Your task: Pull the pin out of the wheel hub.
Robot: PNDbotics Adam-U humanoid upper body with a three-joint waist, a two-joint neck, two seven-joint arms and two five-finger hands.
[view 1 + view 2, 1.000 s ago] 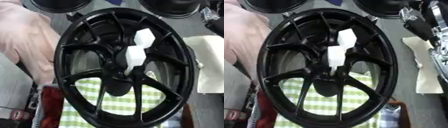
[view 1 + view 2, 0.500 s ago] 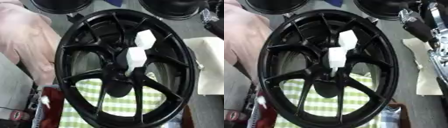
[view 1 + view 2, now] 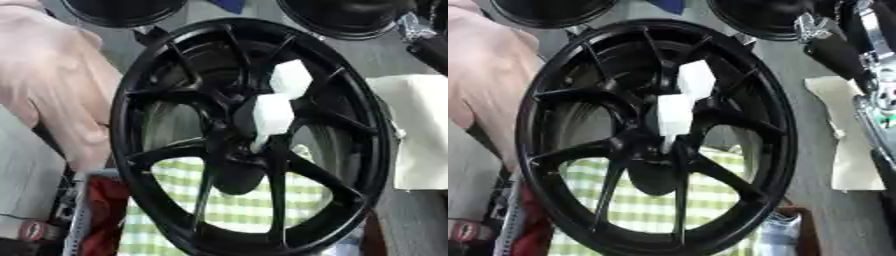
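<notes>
a black wheel hub fills the middle of the frame, lying face up over a green checked cloth. two white blocks, the pin, sit at its centre spokes. the right hand shows at the upper right, well apart; whether clenched or released cannot be told.

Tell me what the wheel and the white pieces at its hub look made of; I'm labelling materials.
Wheel: likely metal with glossy black paint, judging by highlights along the rim and spokes. White pieces: matte, faceted blocks, possibly plastic; I can't tell for sure.
</notes>
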